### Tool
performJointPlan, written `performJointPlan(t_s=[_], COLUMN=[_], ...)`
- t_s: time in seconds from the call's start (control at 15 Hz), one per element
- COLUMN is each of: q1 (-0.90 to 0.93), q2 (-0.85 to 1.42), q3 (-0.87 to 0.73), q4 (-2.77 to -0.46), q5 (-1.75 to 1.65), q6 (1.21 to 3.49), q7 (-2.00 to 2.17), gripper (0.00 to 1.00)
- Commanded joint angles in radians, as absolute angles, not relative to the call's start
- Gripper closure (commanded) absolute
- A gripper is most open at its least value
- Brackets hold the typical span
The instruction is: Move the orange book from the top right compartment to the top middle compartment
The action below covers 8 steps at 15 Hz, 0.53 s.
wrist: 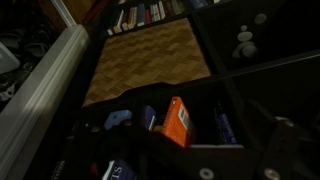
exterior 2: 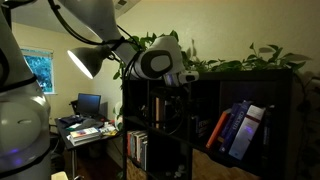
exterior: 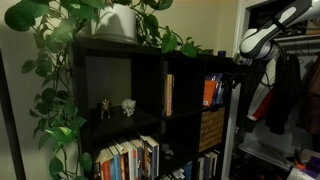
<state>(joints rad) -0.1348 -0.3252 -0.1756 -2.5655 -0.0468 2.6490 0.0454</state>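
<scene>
The orange book [exterior: 207, 91] stands leaning in the top right compartment [exterior: 215, 70] of the black cube shelf, next to a blue book [exterior: 216, 90]. It also shows in an exterior view [exterior 2: 217, 128] and in the wrist view [wrist: 177, 122]. The top middle compartment [exterior: 187, 95] holds a thin tan-spined book [exterior: 168, 95]. My gripper [exterior: 239, 62] hovers in front of the shelf's upper right corner, apart from the book. In the wrist view the gripper [wrist: 190, 152] is dark and looks open and empty, with the orange book straight ahead between its fingers.
A woven basket [exterior: 211, 128] fills the cubby below the top right one. Small animal figurines [exterior: 115, 107] stand in the wide left cubby. Trailing plants [exterior: 100, 20] sit on the shelf top. Books [exterior: 130, 160] fill the lower row. Clothes [exterior: 285, 90] hang to the right.
</scene>
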Motion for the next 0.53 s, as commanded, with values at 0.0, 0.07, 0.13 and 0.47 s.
performJointPlan(t_s=[0.0,0.07,0.13,0.47], q1=[-0.146,-0.148,-0.145,-0.073], q2=[-0.313,-0.295,-0.274,-0.171], q3=[-0.172,-0.179,-0.189,-0.265], q4=[-2.566,-2.561,-2.552,-2.509], q5=[-0.026,-0.022,-0.012,0.186], q6=[2.684,2.713,2.744,2.894], q7=[0.025,0.022,0.011,-0.106], gripper=[0.00,0.00,0.00,0.00])
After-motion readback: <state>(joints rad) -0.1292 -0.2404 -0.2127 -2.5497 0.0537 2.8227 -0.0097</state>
